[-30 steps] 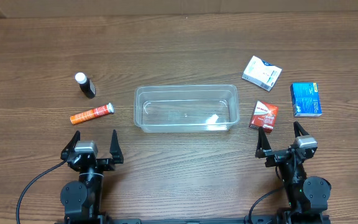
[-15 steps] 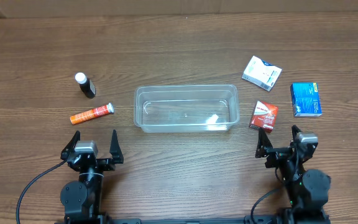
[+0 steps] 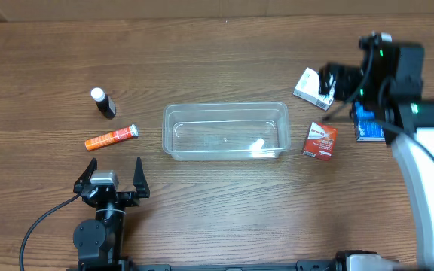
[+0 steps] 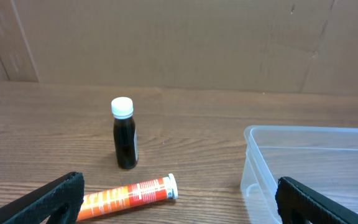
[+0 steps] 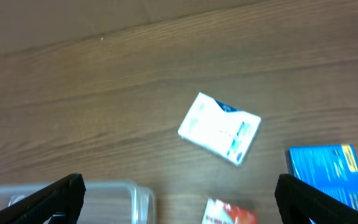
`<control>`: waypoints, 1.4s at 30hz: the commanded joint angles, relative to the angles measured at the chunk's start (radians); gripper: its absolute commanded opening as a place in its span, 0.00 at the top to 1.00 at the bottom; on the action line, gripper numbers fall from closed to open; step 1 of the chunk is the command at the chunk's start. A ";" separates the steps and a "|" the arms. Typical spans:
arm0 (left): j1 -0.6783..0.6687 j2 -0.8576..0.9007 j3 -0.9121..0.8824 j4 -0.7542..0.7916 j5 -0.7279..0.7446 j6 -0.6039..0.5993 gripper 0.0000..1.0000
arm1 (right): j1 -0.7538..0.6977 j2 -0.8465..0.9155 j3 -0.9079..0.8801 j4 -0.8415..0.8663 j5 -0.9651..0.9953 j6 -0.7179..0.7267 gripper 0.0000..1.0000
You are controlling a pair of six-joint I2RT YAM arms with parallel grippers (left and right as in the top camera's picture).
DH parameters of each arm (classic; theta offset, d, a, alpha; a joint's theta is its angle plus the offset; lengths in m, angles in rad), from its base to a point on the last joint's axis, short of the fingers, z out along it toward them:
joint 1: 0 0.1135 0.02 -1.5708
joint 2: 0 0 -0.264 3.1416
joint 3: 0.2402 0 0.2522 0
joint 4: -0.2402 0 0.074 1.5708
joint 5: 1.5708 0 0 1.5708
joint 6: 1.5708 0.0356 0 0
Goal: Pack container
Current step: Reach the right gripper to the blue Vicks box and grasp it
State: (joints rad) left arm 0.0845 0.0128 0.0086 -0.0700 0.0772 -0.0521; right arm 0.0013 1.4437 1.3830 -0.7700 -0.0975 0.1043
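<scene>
The container (image 3: 225, 130) is a clear plastic tub with nothing in it yet. Left of the container are a dark bottle (image 3: 104, 104) and an orange tube (image 3: 111, 138). Right of it are a white box (image 3: 317, 88), a red box (image 3: 320, 141) and a blue box (image 3: 369, 129). The tub looks light, thin and a bit bendy, and likely slippery. Its rim would be the best place to pinch it. The right gripper (image 5: 179, 182) hangs over the white box with fingers wide apart. The left gripper (image 3: 114, 164) waits in front of the orange tube, also spread wide and holding nothing.
</scene>
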 commanded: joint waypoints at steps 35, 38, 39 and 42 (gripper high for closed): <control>-0.006 -0.008 -0.004 -0.001 -0.007 0.011 0.00 | -0.352 0.585 0.076 -0.051 0.040 -0.389 0.00; -0.006 -0.008 -0.004 -0.001 -0.007 0.011 0.00 | -0.352 0.598 0.076 -0.038 0.042 -0.393 0.00; -0.006 -0.008 -0.004 -0.001 -0.007 0.011 0.00 | -0.353 0.606 0.076 -0.030 0.045 -0.393 0.00; -0.006 -0.008 -0.004 -0.001 -0.007 0.011 0.00 | -0.358 0.639 0.076 -0.016 0.044 -0.393 0.00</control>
State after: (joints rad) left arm 0.0845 0.0132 0.0086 -0.0700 0.0769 -0.0521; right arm -0.3470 2.0407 1.4387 -0.7937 -0.0479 -0.2890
